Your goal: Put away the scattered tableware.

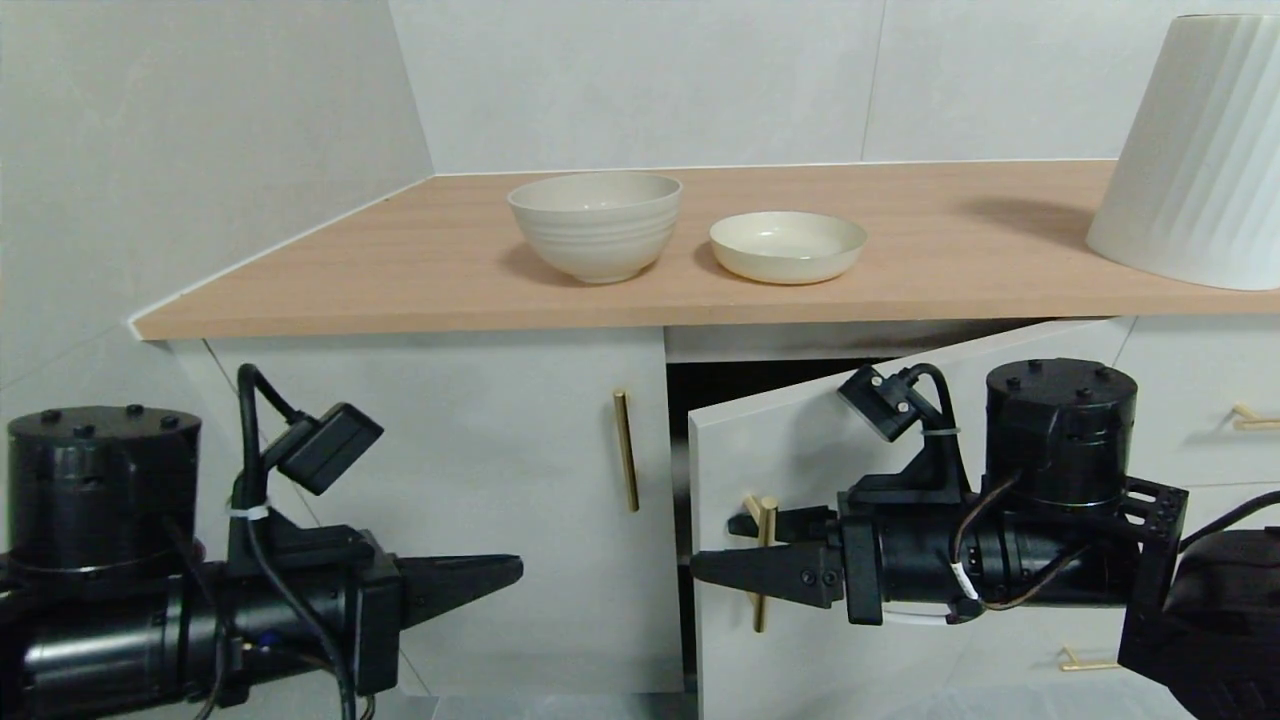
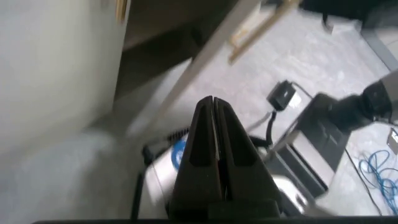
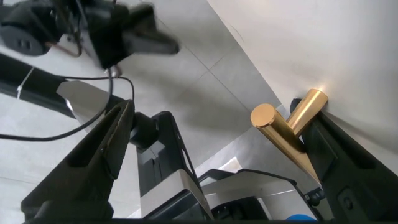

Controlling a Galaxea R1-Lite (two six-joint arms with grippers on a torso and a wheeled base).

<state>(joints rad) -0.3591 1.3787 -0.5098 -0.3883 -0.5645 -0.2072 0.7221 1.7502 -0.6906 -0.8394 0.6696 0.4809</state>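
Note:
Two cream bowls stand on the wooden counter (image 1: 420, 270): a deep ribbed bowl (image 1: 596, 225) and, to its right, a shallow bowl (image 1: 787, 245). Below them the right cabinet door (image 1: 850, 430) hangs partly ajar, showing a dark gap. My right gripper (image 1: 718, 548) (image 3: 211, 106) is open at that door's gold handle (image 1: 765, 550) (image 3: 287, 121); the handle sits between the fingers, against one of them. My left gripper (image 1: 515, 568) (image 2: 212, 99) is shut and holds nothing, low in front of the closed left door (image 1: 480, 480).
A white ribbed lampshade (image 1: 1200, 150) stands on the counter's right end. The left door carries a vertical gold handle (image 1: 626, 450), and drawers at the right have small gold pulls (image 1: 1255, 418). Tiled walls meet at the counter's back left corner.

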